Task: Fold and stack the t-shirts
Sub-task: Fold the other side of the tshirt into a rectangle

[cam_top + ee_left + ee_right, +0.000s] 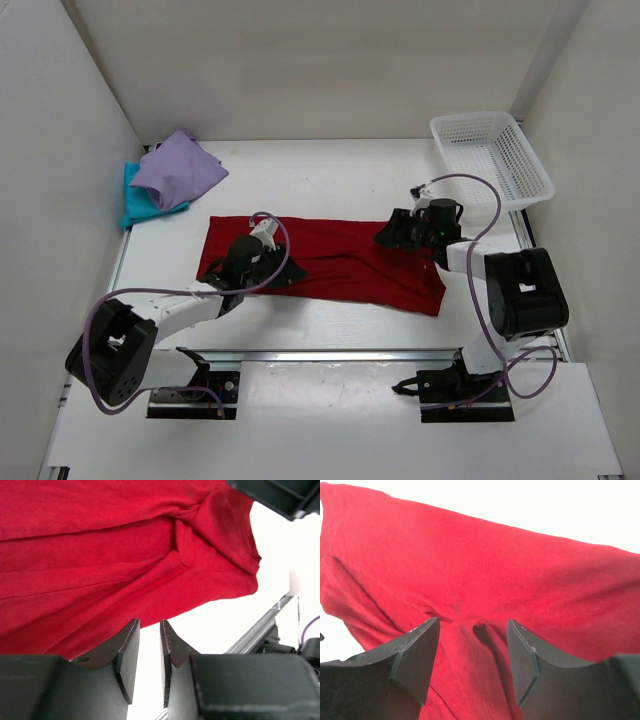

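Judged light, limp and easy to wrinkle: better to pinch the dark red soft cloth short-sleeved shirt (340, 268), spread across the white desk (330, 175) at mid-frame, by hem or corners. Left claw (150, 626) narrowly apart on nothing near its lower edge; right claw (472, 626) wide apart over a raised wrinkle. Upper left, crumpled lavender cloth shirt (180, 168) on a teal cloth shirt (135, 208); upper right, white plastic mesh basket (535, 178) holding no shirt.
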Robot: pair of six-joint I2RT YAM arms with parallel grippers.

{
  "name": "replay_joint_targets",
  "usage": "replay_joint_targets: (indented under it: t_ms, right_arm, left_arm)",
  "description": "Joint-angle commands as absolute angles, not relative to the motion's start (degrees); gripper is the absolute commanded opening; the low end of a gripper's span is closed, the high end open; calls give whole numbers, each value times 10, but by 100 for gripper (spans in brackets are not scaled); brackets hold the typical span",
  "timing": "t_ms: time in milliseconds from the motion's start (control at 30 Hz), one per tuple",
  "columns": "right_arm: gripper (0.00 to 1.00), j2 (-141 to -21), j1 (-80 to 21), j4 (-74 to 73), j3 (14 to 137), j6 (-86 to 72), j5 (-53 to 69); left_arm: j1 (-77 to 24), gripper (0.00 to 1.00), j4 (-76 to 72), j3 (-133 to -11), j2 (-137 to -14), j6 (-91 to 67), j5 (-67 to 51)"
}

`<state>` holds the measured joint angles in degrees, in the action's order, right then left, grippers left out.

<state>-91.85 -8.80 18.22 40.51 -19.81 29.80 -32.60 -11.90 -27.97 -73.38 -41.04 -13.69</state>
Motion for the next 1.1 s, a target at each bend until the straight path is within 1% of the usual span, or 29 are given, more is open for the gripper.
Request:
replay_joint_targets:
  t_ms: [0,200,533,567,600,633,700,733,767,833,900,933,967,1000,1067]
  right_arm:
    - [54,-928,-87,219,424,-175,359]
    - [54,-936,-92,209,416,-169,338]
    - [54,-959,-82,237,419,-169,351]
    - [52,-961,-79,238,417,-168,354]
    - [47,-962,-81,237,421,-173,365]
    - [44,-962,-83,236,419,-177,370]
    - [30,-950,-88,236,401,-193,370]
    - [27,-937,-92,256,376,-209,368]
    - [24,-913,-96,281,363,-214,362]
    - [17,-887,-102,287,331,-228,356]
    - [15,-861,-108,258,322,-224,351]
    - [7,-860,-110,251,318,-225,347]
    - [2,-850,-117,239,319,-222,341]
    - [0,-836,-117,232,314,-221,340]
    - [0,-816,-133,217,305,-234,329]
  left_arm:
    - [-330,33,-162,-272,-715,-417,-156]
    - [-322,32,-178,-266,-724,-427,-174]
    - [-326,30,-186,-273,-728,-432,-178]
    - [-330,31,-181,-272,-730,-430,-178]
    - [-329,31,-186,-272,-731,-432,-178]
    - [-329,30,-185,-273,-730,-433,-182]
    - [-324,31,-190,-272,-733,-435,-180]
    - [-322,29,-188,-271,-734,-438,-183]
    - [-324,31,-192,-272,-732,-437,-184]
    - [-324,30,-193,-271,-734,-436,-182]
    - [-324,31,-197,-269,-736,-439,-188]
    - [-325,30,-194,-270,-737,-440,-185]
    - [-324,30,-197,-270,-737,-442,-185]
    - [-323,29,-199,-268,-736,-444,-187]
    - [-323,30,-200,-269,-736,-444,-186]
